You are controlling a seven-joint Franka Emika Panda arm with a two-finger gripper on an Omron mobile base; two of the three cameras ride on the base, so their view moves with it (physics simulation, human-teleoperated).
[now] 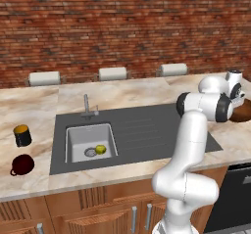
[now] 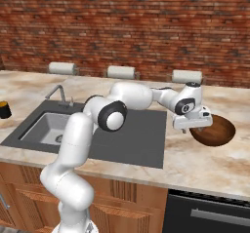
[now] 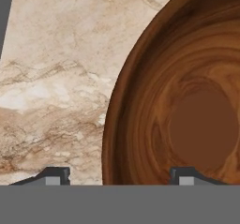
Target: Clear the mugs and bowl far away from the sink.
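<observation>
Counting it up: two mugs, a black one (image 1: 22,135) and a dark red one (image 1: 22,164), one wooden bowl (image 2: 213,130), one sink (image 1: 90,142), three seat backs behind the counter.

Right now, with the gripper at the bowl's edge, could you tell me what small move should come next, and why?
Probably close the gripper: its fingertips straddle the rim of the bowl, one inside and one over the counter, with the jaws open.
</observation>
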